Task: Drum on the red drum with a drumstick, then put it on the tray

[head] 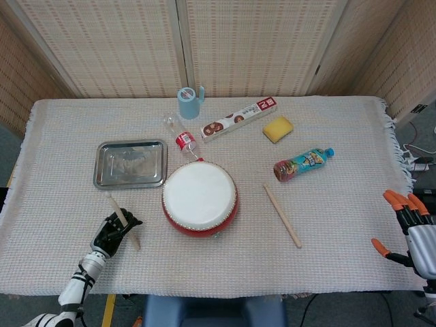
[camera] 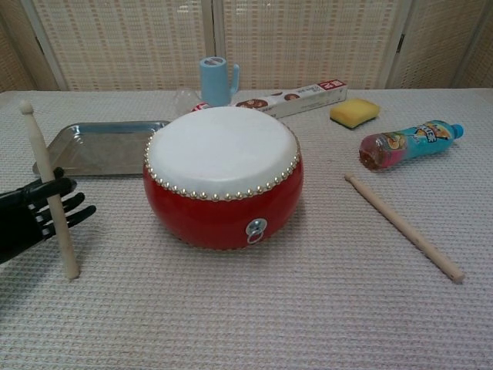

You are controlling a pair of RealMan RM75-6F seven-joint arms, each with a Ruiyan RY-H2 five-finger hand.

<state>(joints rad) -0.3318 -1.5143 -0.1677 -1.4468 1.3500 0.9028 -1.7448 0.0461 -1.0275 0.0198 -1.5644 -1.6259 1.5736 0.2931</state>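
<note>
Writing — box (head: 238, 119) lettering unreadable | left robot hand (camera: 31, 216) grips drumstick (camera: 48, 189)

high overhead view, low frontal view

The cloth-covered counter (head: 340, 266) carries a red drum (head: 199, 198) at centre, a tray (head: 131, 163) at nine o'clock and a loose drumstick (head: 282, 215) at three. Toward twelve lie a blue cup (head: 187, 102), small bottle (head: 184, 139), wrap box (head: 238, 119), sponge (head: 278, 129) and drink bottle (head: 303, 163).

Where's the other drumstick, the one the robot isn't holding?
The loose drumstick lies flat on the tablecloth to the right of the red drum, just below the colourful drink bottle, touched by neither hand.
</note>
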